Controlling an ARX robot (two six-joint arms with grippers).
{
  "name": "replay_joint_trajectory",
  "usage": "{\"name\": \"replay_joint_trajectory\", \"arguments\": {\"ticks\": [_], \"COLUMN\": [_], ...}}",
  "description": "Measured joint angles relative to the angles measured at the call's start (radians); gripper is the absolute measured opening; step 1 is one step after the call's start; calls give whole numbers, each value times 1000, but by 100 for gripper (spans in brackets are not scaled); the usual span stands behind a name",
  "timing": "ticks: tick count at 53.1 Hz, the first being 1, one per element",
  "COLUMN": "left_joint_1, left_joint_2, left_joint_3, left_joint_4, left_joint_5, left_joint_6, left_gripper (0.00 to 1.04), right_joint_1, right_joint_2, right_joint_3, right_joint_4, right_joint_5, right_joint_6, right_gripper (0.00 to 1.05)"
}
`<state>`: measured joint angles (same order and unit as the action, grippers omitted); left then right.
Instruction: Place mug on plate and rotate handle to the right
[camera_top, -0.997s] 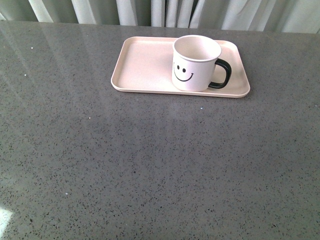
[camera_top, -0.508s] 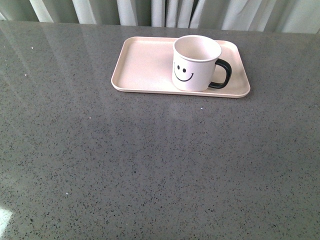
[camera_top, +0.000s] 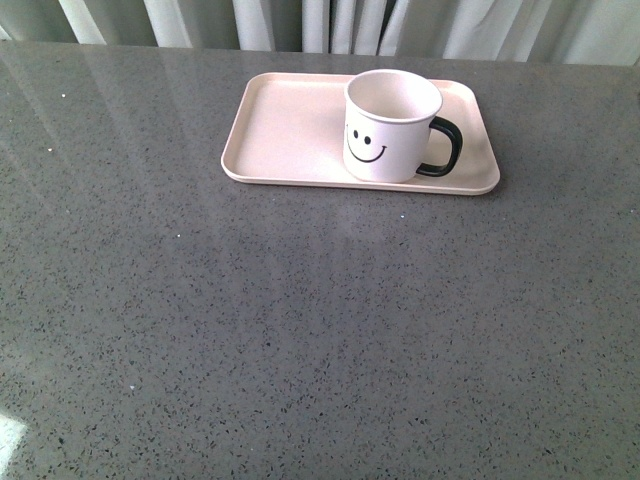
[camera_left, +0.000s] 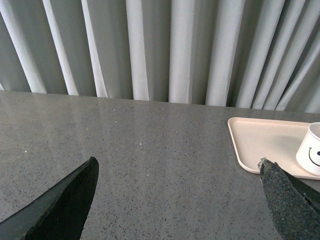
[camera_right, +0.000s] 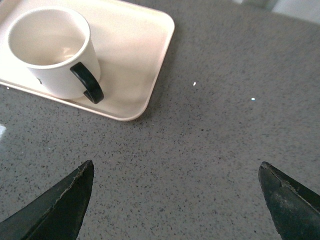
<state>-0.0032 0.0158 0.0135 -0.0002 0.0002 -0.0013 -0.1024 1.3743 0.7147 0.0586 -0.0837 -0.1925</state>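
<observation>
Jaws, left and right, spread wide; cream smiley mug (camera_top: 385, 140) stands on pink plate (camera_top: 290, 125), black handle (camera_top: 457, 148) rightward.

No readable text, only a black smiley (camera_top: 366, 147) on the mug (camera_top: 400, 110)

Mug on plate at the table's far edge.
The mug (camera_top: 390, 125) stands on the plate's (camera_top: 290, 125) right half, near its front rim; its handle (camera_top: 445, 148) points right.
</observation>
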Motion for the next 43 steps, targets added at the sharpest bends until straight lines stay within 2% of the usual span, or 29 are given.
{"name": "replay_joint_trajectory", "arguments": {"ticks": [27,43], "left_joint_1": [0,0], "left_joint_2": [0,0], "left_joint_3": [0,0], "left_joint_4": [0,0], "left_joint_5": [0,0], "left_joint_6": [0,0], "left_gripper": [96,96], "right_joint_1": [148,189], "right_joint_2": [592,729], "right_joint_3": [742,905], "right_joint_4": [-390,-475], "right_joint_5": [21,36], "right_joint_6": [218,274], "right_gripper": [96,96]}}
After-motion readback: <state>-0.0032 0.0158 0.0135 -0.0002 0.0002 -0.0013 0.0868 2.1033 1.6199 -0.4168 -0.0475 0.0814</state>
